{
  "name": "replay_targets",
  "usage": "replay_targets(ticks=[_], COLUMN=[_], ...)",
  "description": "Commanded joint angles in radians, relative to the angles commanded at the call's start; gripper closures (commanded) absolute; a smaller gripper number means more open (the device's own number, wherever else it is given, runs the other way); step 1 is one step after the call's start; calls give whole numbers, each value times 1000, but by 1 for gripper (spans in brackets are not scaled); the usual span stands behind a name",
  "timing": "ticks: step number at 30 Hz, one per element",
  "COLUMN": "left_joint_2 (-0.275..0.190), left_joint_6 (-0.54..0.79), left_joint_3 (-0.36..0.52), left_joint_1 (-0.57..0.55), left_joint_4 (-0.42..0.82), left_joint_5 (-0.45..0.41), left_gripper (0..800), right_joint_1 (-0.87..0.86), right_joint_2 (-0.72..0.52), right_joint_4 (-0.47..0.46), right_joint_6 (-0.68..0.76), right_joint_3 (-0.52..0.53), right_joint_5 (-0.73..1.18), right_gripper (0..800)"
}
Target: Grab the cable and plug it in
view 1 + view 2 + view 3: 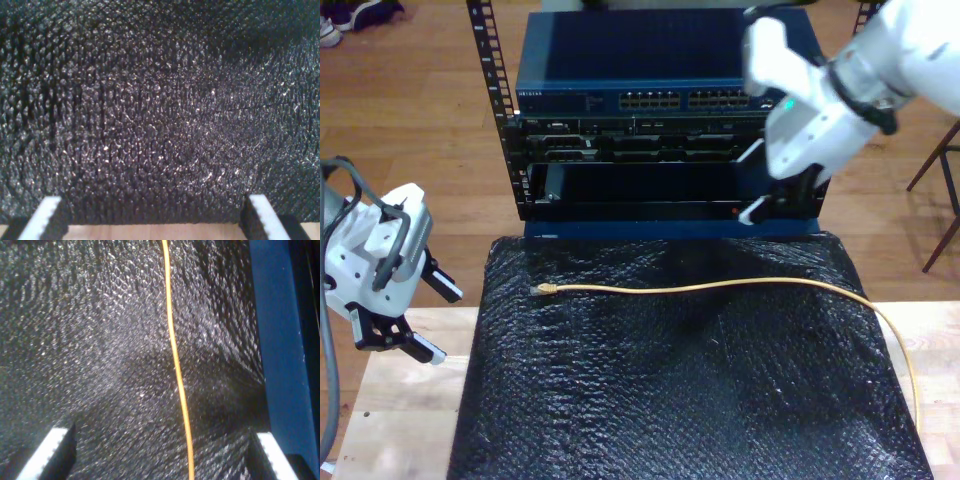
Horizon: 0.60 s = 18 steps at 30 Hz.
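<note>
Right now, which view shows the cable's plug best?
The exterior view: the plug lies on the black mat at the cable's free end. The second wrist view shows a stretch of cable, no plug.

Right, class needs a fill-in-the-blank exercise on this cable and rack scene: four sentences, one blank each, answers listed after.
1. The cable lying on the black mat is yellow-____ in colour.
2. In the exterior view, the cable's plug lies toward the mat's ____ side.
3. My second gripper hangs with its jaws ____, the cable running between them.
4. The blue switch sits at the ____ of the rack.

Missing words: orange; left; open; top
</note>
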Motion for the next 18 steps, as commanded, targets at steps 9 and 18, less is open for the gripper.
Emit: replay_targets(ticks=[9,18], left_joint_2=[6,32], left_joint_6=[-25,-64], left_joint_3=[5,12], left_joint_1=[2,8], left_joint_4=[-2,2], left_joint_5=[-20,-81], left_gripper=[0,0], right_joint_1=[167,307], right_joint_2=[110,210], right_joint_4=[-64,-216], right_joint_6=[57,210], right_joint_3=[-63,-133], right_joint_5=[-28,-61], right_gripper=[6,7])
